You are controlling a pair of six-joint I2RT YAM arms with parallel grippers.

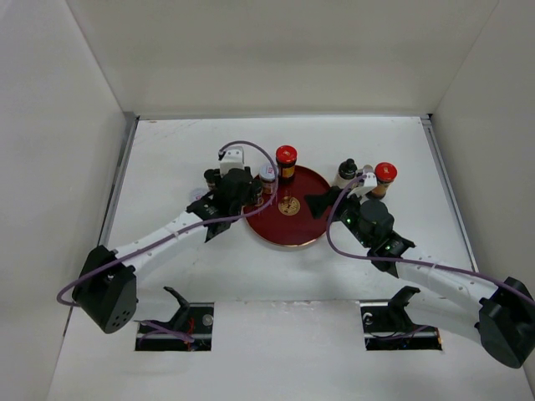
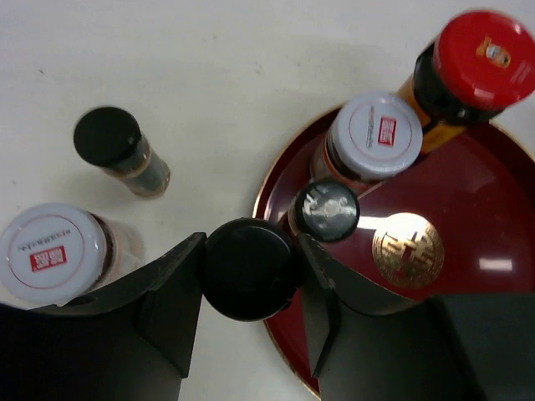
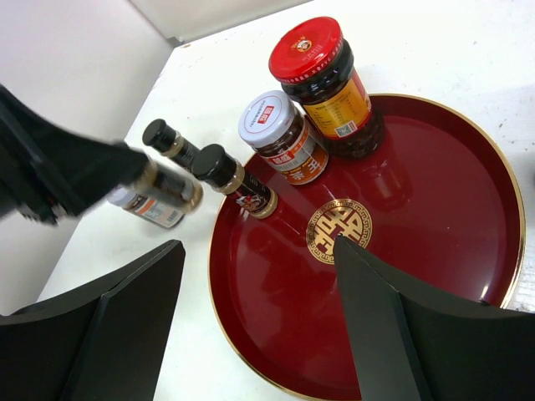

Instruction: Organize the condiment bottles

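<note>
Jaws of the left gripper point(image 2: 251, 251) clenched on a black-capped bottle point(image 2: 249, 280) at the tray's point(image 2: 501, 217) left rim; right gripper point(image 3: 257, 249) spread wide, holding nothing.

On the table left of the tray stand a white-lidded jar point(image 2: 52, 246) and a loose dark bottle point(image 2: 109, 138); the gripped bottle sits just beside a small capped bottle point(image 2: 328, 210) inside the rim, though whether its base rests on the tray I cannot tell; beyond are a second white-lidded jar point(image 2: 376, 138) and a red-capped jar point(image 2: 485, 58); two more bottles point(image 1: 347, 171) wait right of the tray. Best keep it upright, lower it clear of its neighbour, and release only once seated.
</note>
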